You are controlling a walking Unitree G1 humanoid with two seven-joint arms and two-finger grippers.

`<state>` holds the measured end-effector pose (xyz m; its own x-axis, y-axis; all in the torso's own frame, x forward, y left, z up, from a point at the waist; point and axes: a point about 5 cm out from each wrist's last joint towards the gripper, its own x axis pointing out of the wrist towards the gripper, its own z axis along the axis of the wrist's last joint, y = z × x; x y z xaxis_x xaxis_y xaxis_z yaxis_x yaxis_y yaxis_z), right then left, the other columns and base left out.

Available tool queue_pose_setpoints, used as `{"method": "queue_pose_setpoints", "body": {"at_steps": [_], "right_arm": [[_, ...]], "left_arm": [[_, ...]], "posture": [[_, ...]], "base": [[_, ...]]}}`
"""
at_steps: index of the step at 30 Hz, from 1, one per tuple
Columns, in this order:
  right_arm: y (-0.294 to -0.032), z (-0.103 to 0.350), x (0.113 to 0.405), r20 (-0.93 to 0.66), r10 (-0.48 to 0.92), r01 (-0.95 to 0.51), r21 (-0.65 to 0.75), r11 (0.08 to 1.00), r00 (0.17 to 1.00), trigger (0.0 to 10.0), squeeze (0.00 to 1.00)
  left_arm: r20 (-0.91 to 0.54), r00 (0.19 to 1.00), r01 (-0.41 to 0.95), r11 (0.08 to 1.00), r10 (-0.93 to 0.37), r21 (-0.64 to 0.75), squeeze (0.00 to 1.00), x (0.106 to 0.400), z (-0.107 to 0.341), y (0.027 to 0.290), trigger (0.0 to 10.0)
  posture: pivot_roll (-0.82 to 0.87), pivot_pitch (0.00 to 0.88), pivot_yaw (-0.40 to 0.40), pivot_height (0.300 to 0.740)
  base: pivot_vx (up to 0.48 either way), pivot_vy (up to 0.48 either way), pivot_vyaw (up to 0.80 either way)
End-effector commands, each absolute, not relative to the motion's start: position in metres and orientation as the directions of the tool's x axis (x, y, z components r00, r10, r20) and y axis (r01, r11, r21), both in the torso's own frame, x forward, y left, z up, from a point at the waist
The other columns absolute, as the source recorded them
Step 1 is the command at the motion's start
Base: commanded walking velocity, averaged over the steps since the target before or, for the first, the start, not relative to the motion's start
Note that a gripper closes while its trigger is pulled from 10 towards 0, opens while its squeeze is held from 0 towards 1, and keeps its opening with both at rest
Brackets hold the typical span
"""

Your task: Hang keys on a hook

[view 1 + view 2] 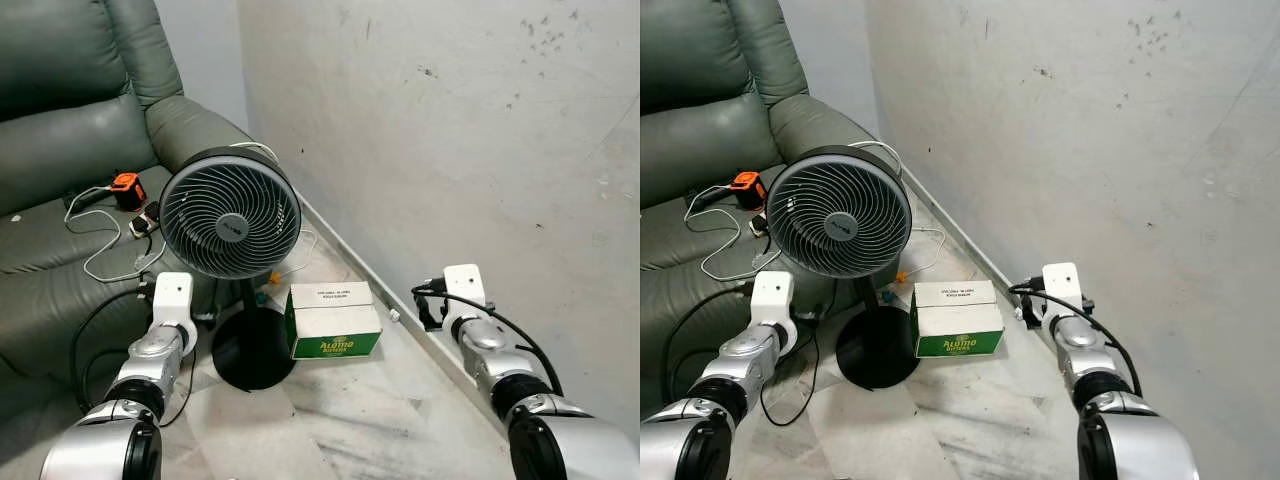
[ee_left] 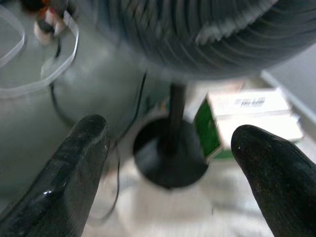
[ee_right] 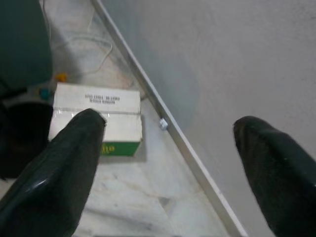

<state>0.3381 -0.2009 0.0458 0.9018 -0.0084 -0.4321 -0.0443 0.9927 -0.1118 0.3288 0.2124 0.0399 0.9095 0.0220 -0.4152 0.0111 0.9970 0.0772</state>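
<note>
A dark grey round pedestal fan (image 1: 231,215) stands on a black disc base (image 1: 254,348) on the pale marbled floor (image 1: 340,420), its grille facing out into the room. Just beside the base, on the wall side, sits a white and green cardboard box (image 1: 333,319) with yellow lettering on its front. The box lies near the metal strip where the floor meets the scuffed grey plaster wall (image 1: 470,140).

Behind the fan is a grey-green leather recliner sofa (image 1: 70,120). On its seat lie a tangle of white cables (image 1: 95,235) and a small orange and black gadget (image 1: 127,187).

The left gripper (image 2: 170,163) hovers low in front of the sofa edge, beside the fan's base; its two black fingers (image 2: 74,168) are spread wide with nothing between them. The right gripper (image 3: 170,163) hangs above the floor near the wall strip, its fingers (image 3: 64,168) likewise spread apart and empty, the box below it.

I cannot make out any keys or a hook from where I stand.
</note>
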Motion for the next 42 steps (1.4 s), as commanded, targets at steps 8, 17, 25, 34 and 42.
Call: {"method": "queue_pose_setpoints", "body": {"at_steps": [8,17,25,34,42], "right_arm": [[-0.212,0.061,0.343,-0.358,0.092,-0.120,-0.056,0.991,0.929,10.0,0.00],[-0.208,0.083,0.353,-0.266,0.223,-0.226,0.021,0.974,0.938,10.0,0.00],[-0.208,0.095,0.351,-0.216,0.291,-0.287,0.051,0.957,0.932,10.0,0.00],[-0.235,0.077,0.319,-0.199,0.124,-0.106,0.102,0.989,0.972,10.0,0.00],[-0.263,0.070,0.289,-0.206,-0.104,0.135,0.142,0.981,0.973,10.0,0.00]], "left_arm": [[-0.255,0.966,0.091,0.985,-0.051,0.150,0.00,0.321,0.052,0.214,10.0],[-0.125,0.989,0.106,0.975,-0.083,0.196,0.00,0.312,0.075,0.212,10.0],[-0.049,0.998,0.038,0.984,-0.030,0.176,0.00,0.291,0.093,0.214,10.0],[-0.064,0.998,-0.005,0.988,0.015,0.154,0.00,0.265,0.088,0.220,10.0],[-0.063,0.998,-0.021,0.989,0.030,0.144,0.00,0.255,0.091,0.215,10.0]], "posture": [[0.06,0.052,-0.055,0.740],[0.07,0.015,-0.050,0.740],[0.05,0.000,0.017,0.740],[0.04,0.000,0.033,0.740],[0.01,0.000,0.021,0.740]], "base": [[0.000,0.000,0.00],[0.000,0.000,0.00],[0.000,0.000,0.00],[0.000,0.000,0.00],[0.000,0.000,0.00]]}}
